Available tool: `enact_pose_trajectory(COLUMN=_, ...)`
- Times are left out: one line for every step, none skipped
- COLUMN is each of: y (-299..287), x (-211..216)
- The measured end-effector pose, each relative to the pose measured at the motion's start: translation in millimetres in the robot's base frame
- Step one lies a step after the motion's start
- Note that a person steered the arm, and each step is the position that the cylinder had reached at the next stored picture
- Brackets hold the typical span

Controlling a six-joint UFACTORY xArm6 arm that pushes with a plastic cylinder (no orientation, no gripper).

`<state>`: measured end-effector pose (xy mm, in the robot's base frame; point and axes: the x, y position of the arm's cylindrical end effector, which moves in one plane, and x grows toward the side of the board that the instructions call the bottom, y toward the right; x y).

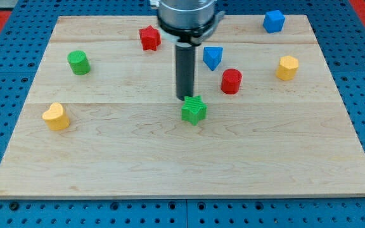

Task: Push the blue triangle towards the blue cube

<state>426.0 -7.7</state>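
Note:
The blue triangle (212, 57) lies on the wooden board (170, 158), right of centre near the view's top. The blue cube (274, 21) sits at the view's top right, up and to the right of the triangle. My tip (185, 98) is at the end of the dark rod, just above a green star (194, 110) and touching or nearly touching it. The tip is below and to the left of the blue triangle, apart from it.
A red cylinder (231, 81) stands just below and right of the triangle. A red star (149, 38) is at top centre-left. A green cylinder (78, 62) and a yellow heart (56, 116) are on the left. A yellow hexagon block (288, 67) is at the right.

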Motion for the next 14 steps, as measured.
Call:
enact_pose_trajectory(y=25, x=-15)
enact_pose_trajectory(y=26, x=-47)
enact_pose_trajectory(y=30, x=-85)
enact_pose_trajectory(y=30, x=-93)
enact_pose_trajectory(y=34, x=-110)
enact_pose_trajectory(y=3, x=-127)
enact_pose_trajectory(y=5, x=-169)
enact_pose_trajectory(y=20, x=-179)
enact_pose_trajectory(y=59, x=-176)
enact_pose_trajectory(y=64, x=-141)
enact_pose_trajectory(y=93, x=-124)
enact_pose_trajectory(y=68, x=-121)
enact_pose_trajectory(y=53, x=-142)
enact_pose_trajectory(y=49, x=-155)
